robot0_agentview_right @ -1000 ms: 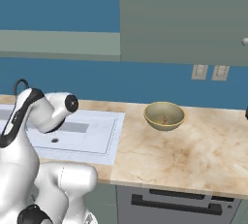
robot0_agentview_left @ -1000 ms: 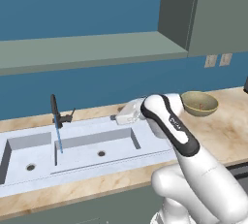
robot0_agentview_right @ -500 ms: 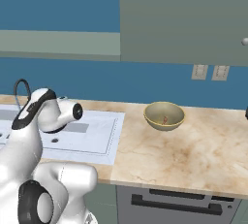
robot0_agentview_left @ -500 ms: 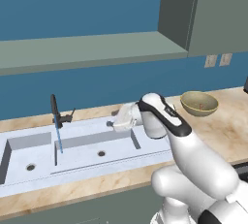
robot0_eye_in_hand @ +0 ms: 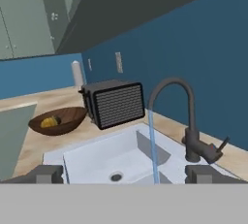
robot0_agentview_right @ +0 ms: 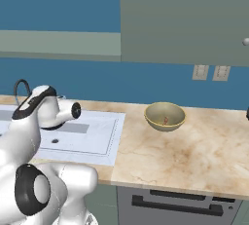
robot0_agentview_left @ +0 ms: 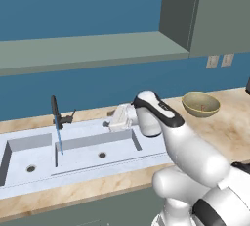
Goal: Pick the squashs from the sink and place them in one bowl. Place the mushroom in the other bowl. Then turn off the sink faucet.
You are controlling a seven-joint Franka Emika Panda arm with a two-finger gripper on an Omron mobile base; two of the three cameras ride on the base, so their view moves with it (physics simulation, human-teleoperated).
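The end effector is held open and empty over the sink, facing the sink faucet, from which a thin stream of water runs. The yellow squash is seen in the wooden bowl beside the toaster. The mushroom lies in the olive-tan bowl on the bench.

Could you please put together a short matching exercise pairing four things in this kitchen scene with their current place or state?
Things:
1. sink faucet
2. olive-tan bowl
3. wooden bowl
4. toaster

Places or states:
A. holds a yellow squash
B. running water
C. holds a small reddish mushroom
D. stands beside the wooden bowl

Pairs: 1-B, 2-C, 3-A, 4-D
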